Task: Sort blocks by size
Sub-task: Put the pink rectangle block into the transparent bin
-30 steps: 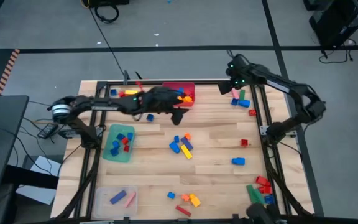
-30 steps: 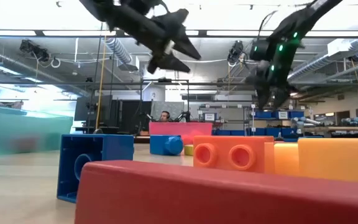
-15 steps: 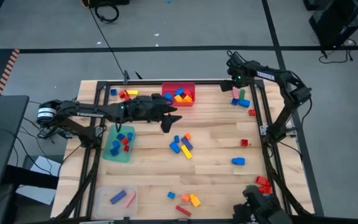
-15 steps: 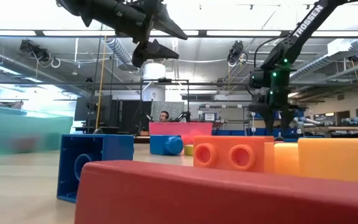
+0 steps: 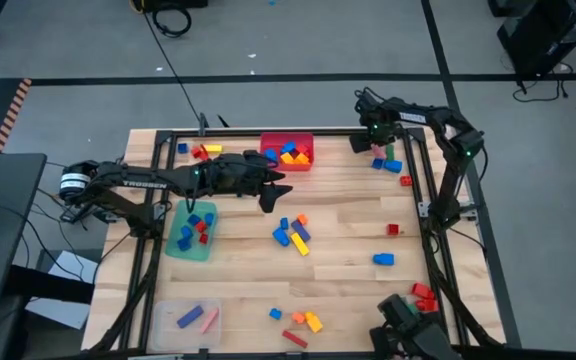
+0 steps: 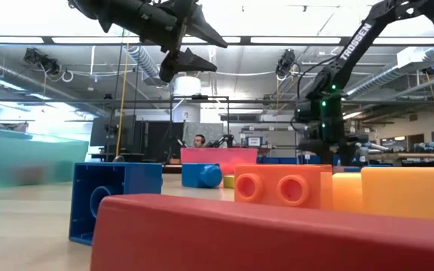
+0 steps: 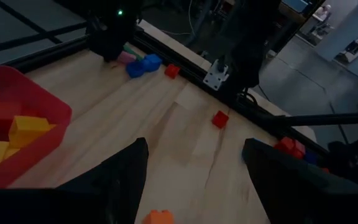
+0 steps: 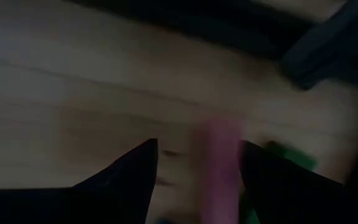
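The blocks lie scattered on the wooden table: a cluster in the middle [image 5: 293,232], a group at the near edge [image 5: 306,321], and a pink bar [image 5: 378,150] with blue and green ones at the far right. My right gripper [image 5: 371,142] points down over that far-right group. It is open, and the pink bar [image 8: 219,163] lies on the table between its fingers, untouched. My left gripper [image 5: 272,192] hovers open and empty high above the table, near the red bin [image 5: 288,140].
The red bin holds yellow, blue and orange blocks. A green bin [image 5: 180,246] with blue and red blocks stands at the left, a clear bin [image 5: 163,322] at the near left. A black frame rail [image 5: 420,170] runs close beside my right gripper. Single red cubes [image 5: 393,229] lie near it.
My right gripper has sunk toward the pink bar at the far right and tipped to point straight down. My left gripper has drawn back from the red bin toward the table's left, rolled a little, then kept still. No block has moved.
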Robot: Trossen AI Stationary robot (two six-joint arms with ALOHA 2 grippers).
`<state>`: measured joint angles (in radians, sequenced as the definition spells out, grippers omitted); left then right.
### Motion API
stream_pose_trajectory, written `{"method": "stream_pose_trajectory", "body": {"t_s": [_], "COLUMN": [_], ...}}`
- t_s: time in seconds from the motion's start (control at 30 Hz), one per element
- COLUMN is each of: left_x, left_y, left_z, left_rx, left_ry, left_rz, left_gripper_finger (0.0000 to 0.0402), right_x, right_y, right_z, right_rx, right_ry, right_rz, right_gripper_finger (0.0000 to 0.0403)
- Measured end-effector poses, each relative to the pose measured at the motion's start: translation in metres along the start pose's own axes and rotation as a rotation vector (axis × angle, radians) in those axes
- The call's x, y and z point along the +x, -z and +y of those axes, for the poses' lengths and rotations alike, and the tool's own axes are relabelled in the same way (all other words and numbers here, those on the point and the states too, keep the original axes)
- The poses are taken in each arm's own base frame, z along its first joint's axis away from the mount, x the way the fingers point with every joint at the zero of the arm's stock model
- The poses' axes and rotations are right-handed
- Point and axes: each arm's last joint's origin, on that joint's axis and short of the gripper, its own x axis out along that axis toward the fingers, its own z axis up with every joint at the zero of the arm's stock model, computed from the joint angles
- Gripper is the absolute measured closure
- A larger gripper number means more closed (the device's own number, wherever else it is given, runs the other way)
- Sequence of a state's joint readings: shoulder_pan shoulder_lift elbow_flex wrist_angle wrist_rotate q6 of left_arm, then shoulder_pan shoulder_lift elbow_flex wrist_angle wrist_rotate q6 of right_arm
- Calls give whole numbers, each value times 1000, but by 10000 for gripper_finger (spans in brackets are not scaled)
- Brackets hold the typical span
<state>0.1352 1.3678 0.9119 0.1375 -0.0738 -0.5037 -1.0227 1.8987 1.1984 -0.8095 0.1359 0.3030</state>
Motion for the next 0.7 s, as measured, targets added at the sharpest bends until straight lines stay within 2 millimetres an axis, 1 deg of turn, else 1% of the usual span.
{"method": "stream_pose_trajectory", "body": {"t_s": [0.13, 0.33, 0.43, 0.53, 0.57, 0.6, 0.67, 0.7], "left_x": [0, 0, 0, 0, 0, 0, 0, 0], "left_y": [0, 0, 0, 0, 0, 0, 0, 0], "left_z": [0, 0, 0, 0, 0, 0, 0, 0], "left_rx": [-11, -29, -27, -9, 6, 21, 56, 74], "left_ry": [0, 0, 0, 0, -1, -1, 0, 0], "left_rz": [0, 0, 0, 0, 0, 0, -1, -2], "left_gripper_finger": [129, 129, 129, 129, 129, 129, 129, 129], "right_x": [3, 4, 3, 3, 2, 0, -9, -18], "right_y": [-5, -5, -3, 0, 1, 3, 7, 7], "right_z": [0, 0, 3, 6, 7, 7, 9, 10], "right_rx": [3, -12, -21, -60, -78, -98, -124, -128], "right_ry": [6, -52, -62, -68, -66, -65, -63, -68], "right_rz": [28, 50, 60, 80, 81, 90, 81, 40], "right_gripper_finger": [189, 225, 259, 310, 327, 334, 333, 333]}}
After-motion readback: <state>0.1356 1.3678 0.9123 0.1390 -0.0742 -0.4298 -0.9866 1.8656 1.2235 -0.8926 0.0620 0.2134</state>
